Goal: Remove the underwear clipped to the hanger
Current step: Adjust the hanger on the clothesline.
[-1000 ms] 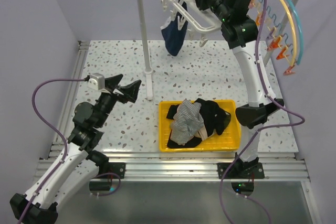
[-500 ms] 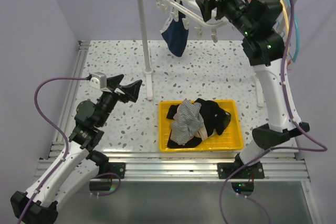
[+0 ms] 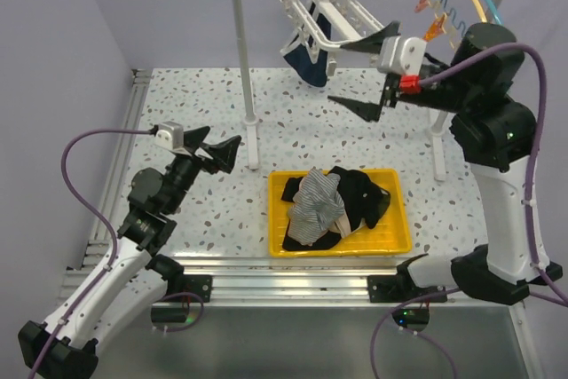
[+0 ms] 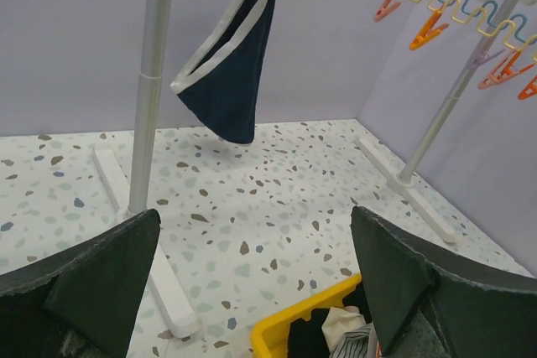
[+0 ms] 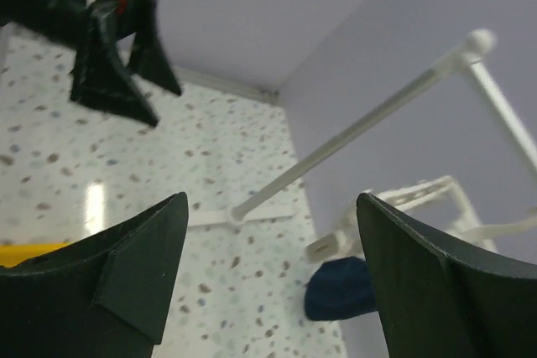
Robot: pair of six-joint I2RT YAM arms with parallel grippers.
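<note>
A navy blue underwear (image 3: 306, 57) hangs clipped to the white clip hanger (image 3: 327, 4) on the rack's top bar. In the left wrist view the navy underwear (image 4: 231, 73) hangs clear of the table, and in the right wrist view it (image 5: 340, 289) shows blurred under the hanger (image 5: 403, 205). My right gripper (image 3: 338, 72) stands open and empty, in the air just right of the garment. My left gripper (image 3: 222, 143) is open and empty, high above the left of the table. Grey striped (image 3: 315, 203) and black (image 3: 362, 194) underwear lie in the yellow tray (image 3: 276, 219).
The rack's white upright pole (image 3: 242, 59) stands between the two arms, with its foot (image 4: 143, 232) on the speckled table. A second hanger with orange clips (image 3: 437, 17) hangs at the right end of the bar. The yellow tray's corner (image 4: 289, 329) lies near my left gripper.
My right gripper has opened and moved toward the front of the table. The hanger has swung and the navy underwear still hangs from it. The left arm has not moved.
</note>
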